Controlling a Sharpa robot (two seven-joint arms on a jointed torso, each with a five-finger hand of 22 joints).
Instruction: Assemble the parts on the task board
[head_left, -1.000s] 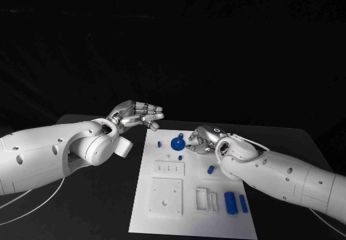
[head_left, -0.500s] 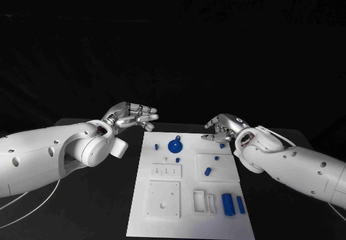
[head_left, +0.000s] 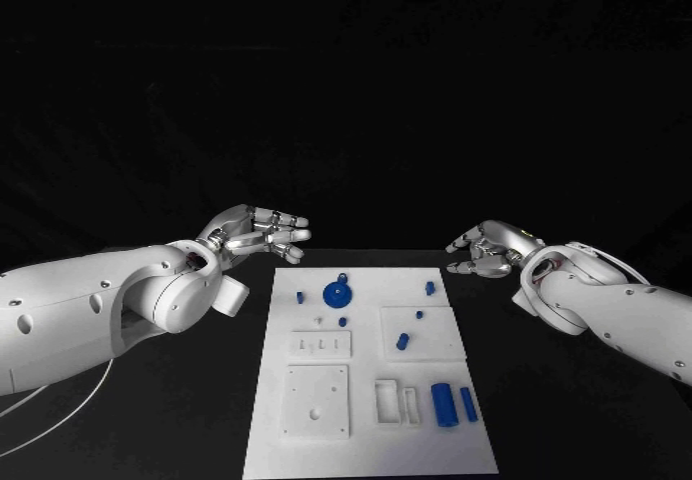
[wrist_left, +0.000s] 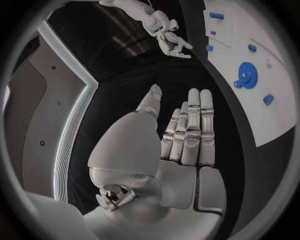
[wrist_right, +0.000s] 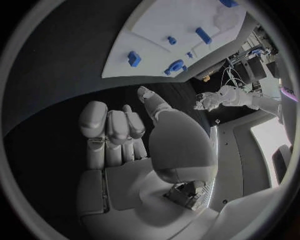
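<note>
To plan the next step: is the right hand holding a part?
No. The right hand is empty, fingers curled, beside the board.

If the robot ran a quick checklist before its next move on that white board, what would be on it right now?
1. Left hand free of parts: ok, fingers apart, holding nothing, off the board's far left corner.
2. Right hand free of parts: ok, fingers curled in on nothing, beside the board's far right edge.
3. Task board unobstructed: ok, neither hand is over it.
4. Blue gear within view: ok, on the board's far part.
5. Two long blue parts available: ok, side by side near the right edge.
6. Which part goes in which slot: cannot tell.
</note>
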